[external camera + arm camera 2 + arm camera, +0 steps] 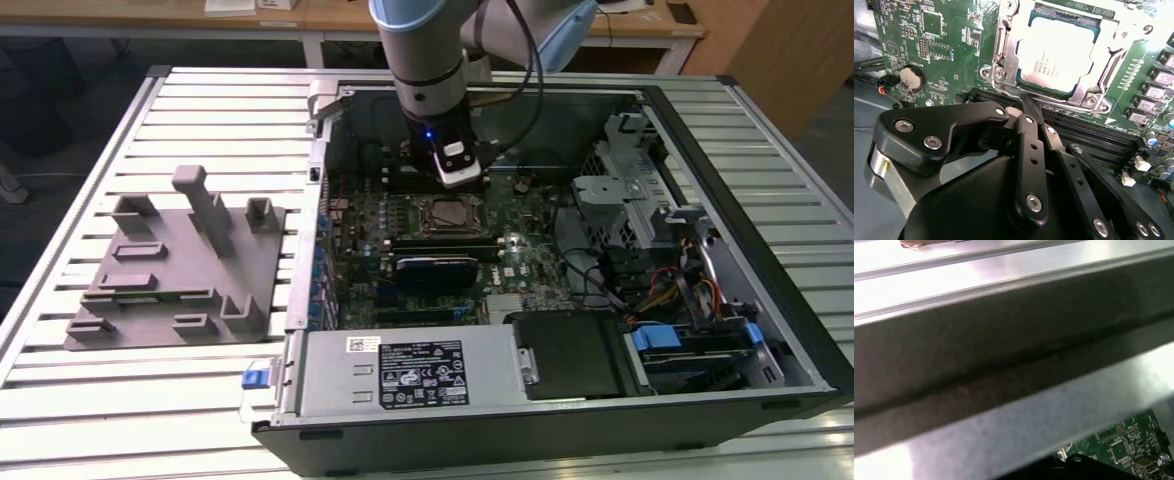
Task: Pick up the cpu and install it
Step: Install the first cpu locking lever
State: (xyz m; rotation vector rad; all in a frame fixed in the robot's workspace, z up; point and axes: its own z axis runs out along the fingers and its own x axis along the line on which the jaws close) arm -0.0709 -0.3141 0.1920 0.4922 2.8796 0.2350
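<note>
In the exterior view, an open computer case [561,250] lies on its side on a slatted metal counter [80,400]. The arm [424,60] comes down from above into the case, and its pincer [458,178] hangs just over the green motherboard [534,265], a little beyond the dark square socket frame [449,213]. The cpu shows there as a pale patch inside that frame, too small to mark surely. On the exterior view's left, well apart from the case, a grey plastic fixture [180,265] rests on the counter. A black rectangular block [430,270] sits on the board just in front of the socket, and a power supply box [400,372] fills the near corner of the case.

In the second wrist view, the cpu [1056,52] lies flat inside the socket frame [1004,55], its silver-white top facing up and metal bracket edges around it. The pincer [1026,107] is above the board near the frame's edge, with its fingers [1030,111] drawn together and nothing between them. It does not touch the cpu. A round coin cell [912,77] sits on the motherboard [949,40] to one side, and long dark memory slots [1089,132] run beside the socket.

In the first wrist view, a wall of the case [1004,355] crosses the picture, with the slatted counter [979,270] beyond it and a corner of the motherboard [1119,445] below.
</note>
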